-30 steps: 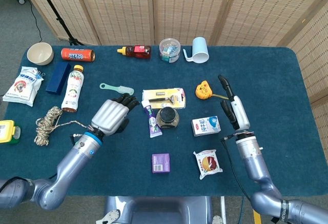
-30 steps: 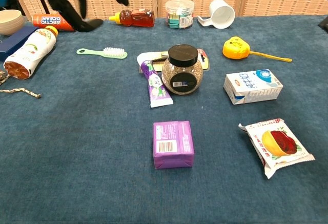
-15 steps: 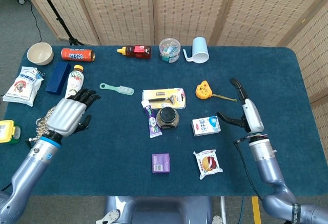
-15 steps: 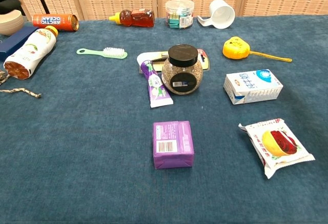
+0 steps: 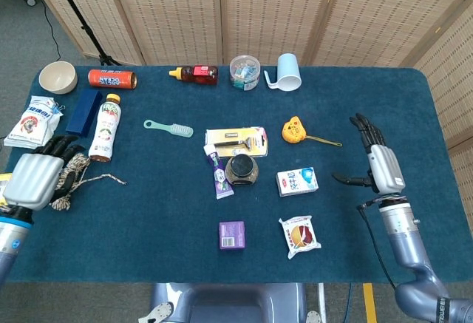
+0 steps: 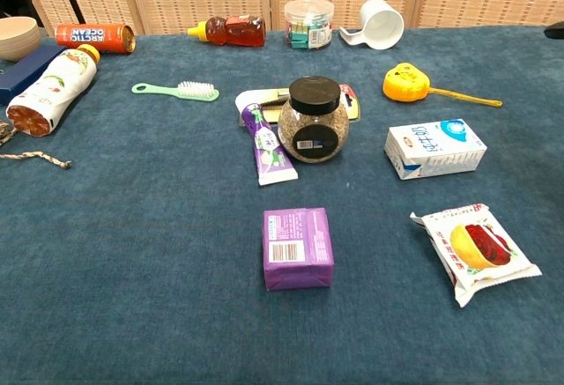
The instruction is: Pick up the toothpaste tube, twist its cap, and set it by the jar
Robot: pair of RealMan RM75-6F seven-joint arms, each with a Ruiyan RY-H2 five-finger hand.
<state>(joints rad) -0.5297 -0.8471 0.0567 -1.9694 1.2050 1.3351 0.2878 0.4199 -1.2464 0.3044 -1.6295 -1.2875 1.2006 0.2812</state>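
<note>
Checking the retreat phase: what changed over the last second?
The left hand pulled back from beside the toothpaste tube to the table's left edge, over the rope. The right hand drew away to the right. Neither took hold of anything. The tube stayed lying beside the jar; the other items did not move.

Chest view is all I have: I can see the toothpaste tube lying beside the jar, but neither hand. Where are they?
Observer: The left hand is at the far left, over the coil of rope, and seems to hold nothing.
Operator: And the right one?
Observer: The right hand is out on the right, beyond the milk carton, with its fingers spread and empty.
Operator: Is either close to the tube?
Observer: No. The toothpaste tube lies mid-table, well apart from both hands.
</note>
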